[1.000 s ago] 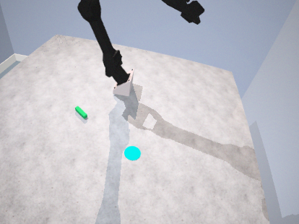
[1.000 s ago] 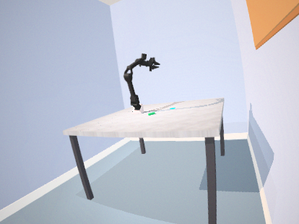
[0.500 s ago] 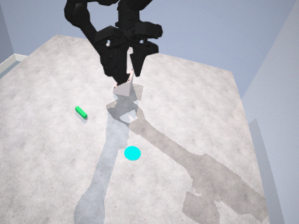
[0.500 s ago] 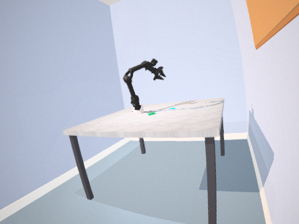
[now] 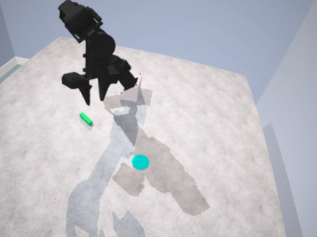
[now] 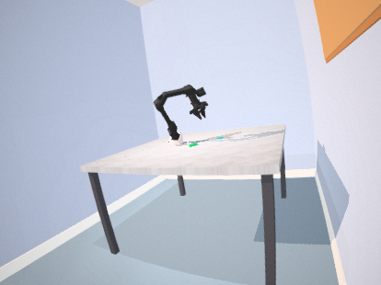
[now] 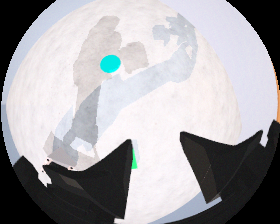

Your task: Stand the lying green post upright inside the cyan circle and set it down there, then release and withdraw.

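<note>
The green post (image 5: 86, 118) (image 6: 193, 144) (image 7: 134, 159) lies on its side on the table; in the wrist view the left finger hides part of it. The cyan circle (image 5: 140, 162) (image 6: 220, 138) (image 7: 110, 64) is a flat disc on the table, apart from the post, with nothing standing on it. My gripper (image 5: 96, 102) (image 6: 201, 117) (image 7: 156, 140) is open and empty, its fingers pointing down. It hangs well above the table, on the arm-base side of the post in the top view.
The pale table (image 5: 237, 136) (image 6: 138, 159) carries the arm's base (image 5: 132, 93) (image 6: 177, 139) near its back edge. Shadows of the arm fall across the table and around the circle. Walls stand beyond the table, and an orange panel (image 6: 350, 17) hangs at the upper right.
</note>
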